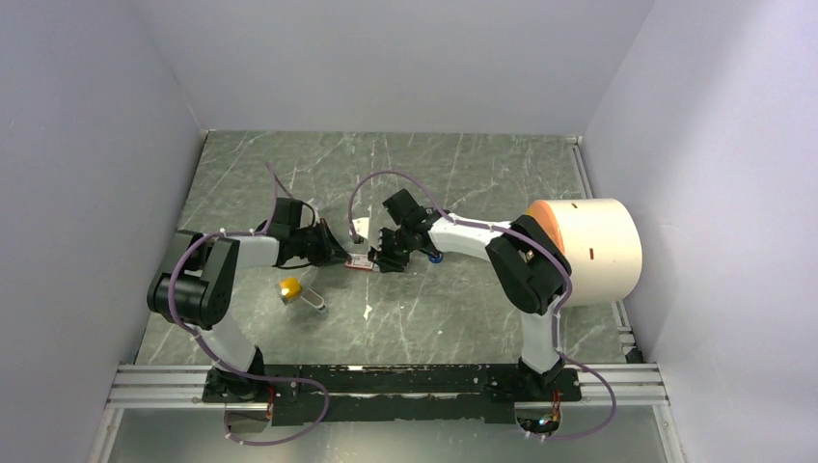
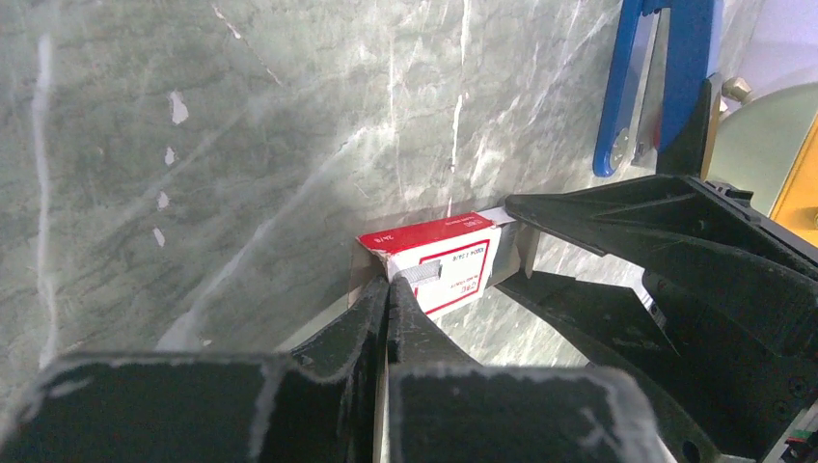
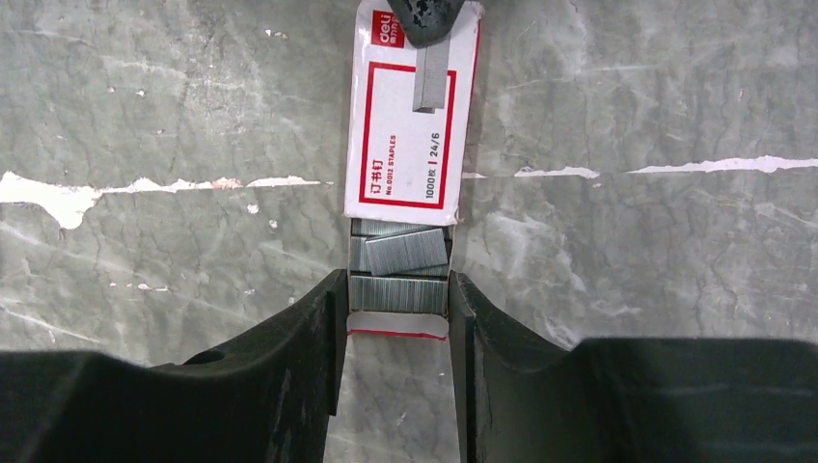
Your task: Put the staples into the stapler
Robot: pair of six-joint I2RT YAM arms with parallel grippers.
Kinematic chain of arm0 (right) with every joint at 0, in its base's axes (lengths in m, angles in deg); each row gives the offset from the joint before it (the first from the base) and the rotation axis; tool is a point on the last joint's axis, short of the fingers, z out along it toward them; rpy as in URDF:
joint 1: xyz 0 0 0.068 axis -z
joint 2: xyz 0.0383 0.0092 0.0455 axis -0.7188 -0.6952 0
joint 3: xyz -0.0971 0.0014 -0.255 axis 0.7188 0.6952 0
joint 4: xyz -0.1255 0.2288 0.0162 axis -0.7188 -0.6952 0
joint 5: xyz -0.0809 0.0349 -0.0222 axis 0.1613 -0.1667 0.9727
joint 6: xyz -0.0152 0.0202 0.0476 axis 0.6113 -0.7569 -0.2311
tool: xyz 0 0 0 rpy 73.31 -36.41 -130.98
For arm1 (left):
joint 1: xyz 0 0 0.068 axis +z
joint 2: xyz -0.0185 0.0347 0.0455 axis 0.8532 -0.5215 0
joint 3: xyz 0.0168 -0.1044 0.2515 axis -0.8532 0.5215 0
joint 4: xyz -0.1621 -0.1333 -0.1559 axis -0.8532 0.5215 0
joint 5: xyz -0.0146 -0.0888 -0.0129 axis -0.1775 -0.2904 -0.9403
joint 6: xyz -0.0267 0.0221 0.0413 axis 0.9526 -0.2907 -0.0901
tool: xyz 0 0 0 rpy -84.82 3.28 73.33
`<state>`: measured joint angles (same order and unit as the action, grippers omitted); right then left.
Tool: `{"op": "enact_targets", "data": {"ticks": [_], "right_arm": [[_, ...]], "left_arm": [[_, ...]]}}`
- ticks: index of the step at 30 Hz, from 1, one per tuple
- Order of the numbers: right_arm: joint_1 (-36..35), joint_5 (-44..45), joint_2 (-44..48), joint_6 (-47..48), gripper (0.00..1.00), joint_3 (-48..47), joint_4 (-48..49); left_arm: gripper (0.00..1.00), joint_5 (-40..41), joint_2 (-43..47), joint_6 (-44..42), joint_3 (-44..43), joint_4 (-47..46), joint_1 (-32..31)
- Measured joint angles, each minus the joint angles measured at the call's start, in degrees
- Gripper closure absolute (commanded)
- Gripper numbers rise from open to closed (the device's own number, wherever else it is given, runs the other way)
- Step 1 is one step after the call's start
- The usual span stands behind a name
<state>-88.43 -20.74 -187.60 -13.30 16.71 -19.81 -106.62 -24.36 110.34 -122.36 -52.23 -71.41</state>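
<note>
Left tool [image 2: 388, 289] has its fingers pressed together, clamped on a short silvery staple strip [image 3: 432, 82]. The strip sticks out past the fingertips and sits over the printed top of the red-and-white box [image 3: 410, 125]; can't tell if it touches the box. The box lies flat near the middle of the worktop [image 1: 463, 318], slightly toward the left edge. Its grey tray [image 3: 398, 323] is slid out on the end facing the right tool [image 3: 397, 299]. That tool has its fingers partly apart and clamped on the tray's two sides. More staples [image 3: 405, 253] lie in the exposed tray as several strips, the top one skewed. The stapler [image 2: 690, 58] is on the worktop just beyond the right tool, on the side toward the right edge. In the left wrist view its blue arms show with a metal part between them; in the top view only a blue speck shows past the arm. An orange-yellow block [image 1: 288, 286] sits nearer the left and near edges, apart from the box. A big beige cylinder [image 1: 593, 249] with an orange end lies at the right edge.
</note>
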Motion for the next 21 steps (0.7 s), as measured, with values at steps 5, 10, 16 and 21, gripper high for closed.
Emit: {"op": "enact_targets", "data": {"ticks": [5,10,16,21], "right_arm": [[0.1,0.6,0.4,1.0,0.55,0.2,-1.0],[1.1,0.7,1.1,2.2,0.53,0.6,-2.9],[2.3,1.0,1.6,3.7,0.49,0.8,-4.7],[3.3,0.7,0.9,3.8,0.43,-0.8,-7.3]], "left_arm": [[0.93,0.4,0.0,-1.0,-1.2,2.2,0.0],[0.92,1.6,0.0,-2.0,-2.3,4.5,0.0],[0.90,4.0,1.2,-3.0,-2.8,6.2,0.0],[0.79,6.2,2.3,-3.8,-2.8,7.6,0.0]]}}
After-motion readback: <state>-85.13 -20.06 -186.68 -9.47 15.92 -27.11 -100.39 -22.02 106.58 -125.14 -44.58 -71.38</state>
